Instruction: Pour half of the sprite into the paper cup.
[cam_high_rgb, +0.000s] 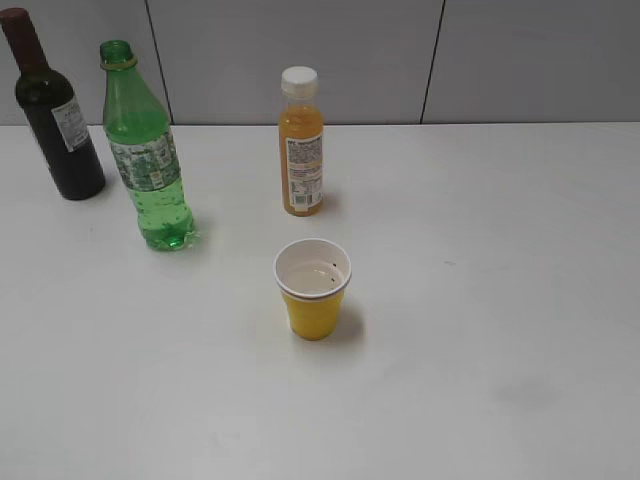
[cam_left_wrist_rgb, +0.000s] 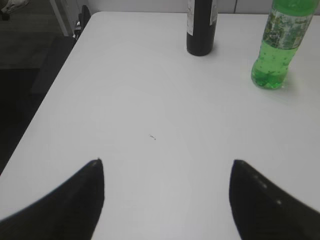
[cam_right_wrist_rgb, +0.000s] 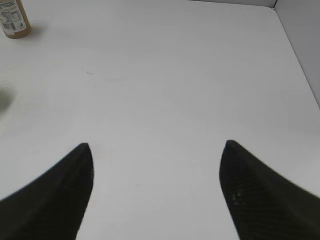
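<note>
The sprite (cam_high_rgb: 147, 160) is a tall green bottle with a green cap, upright at the back left of the white table; its lower half also shows in the left wrist view (cam_left_wrist_rgb: 277, 47). The yellow paper cup (cam_high_rgb: 313, 288) stands upright in the middle, with only a trace of liquid inside. Neither gripper shows in the exterior view. My left gripper (cam_left_wrist_rgb: 166, 162) is open and empty over bare table, well short of the sprite. My right gripper (cam_right_wrist_rgb: 157, 145) is open and empty over bare table at the right.
A dark wine bottle (cam_high_rgb: 55, 115) stands behind and left of the sprite, also in the left wrist view (cam_left_wrist_rgb: 201, 27). An orange juice bottle (cam_high_rgb: 301, 143) with a white cap stands behind the cup, also in the right wrist view (cam_right_wrist_rgb: 13, 20). The table's left edge (cam_left_wrist_rgb: 47, 100) is near.
</note>
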